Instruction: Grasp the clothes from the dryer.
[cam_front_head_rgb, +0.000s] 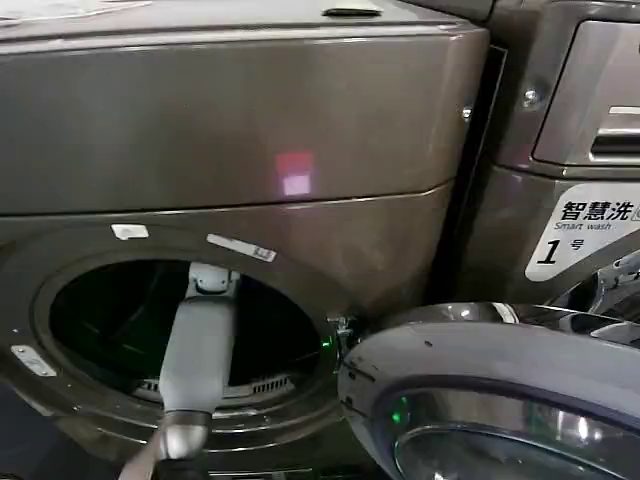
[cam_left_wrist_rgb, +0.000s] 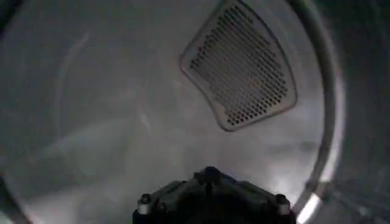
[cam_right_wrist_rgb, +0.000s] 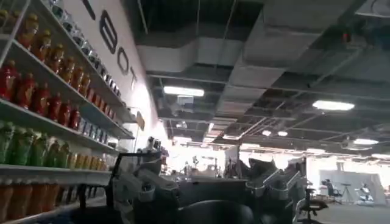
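The dryer (cam_front_head_rgb: 240, 120) stands in front of me with its round opening (cam_front_head_rgb: 290, 310) uncovered. My left arm (cam_front_head_rgb: 197, 350) reaches through that opening into the dark drum. Inside, my left gripper (cam_left_wrist_rgb: 210, 173) faces the bare metal drum wall (cam_left_wrist_rgb: 109, 109) and a perforated vent panel (cam_left_wrist_rgb: 241, 64). Its fingers meet in a point and hold nothing. No clothes are in view in the drum. My right gripper (cam_right_wrist_rgb: 204, 182) is parked away from the dryer, pointing up toward the ceiling, with its fingers apart and nothing between them.
The dryer's door (cam_front_head_rgb: 500, 390) hangs open at the lower right, close to the opening. A second machine labelled "1" (cam_front_head_rgb: 590, 230) stands to the right. Shelves of bottled drinks (cam_right_wrist_rgb: 49, 109) line the room beside the right arm.
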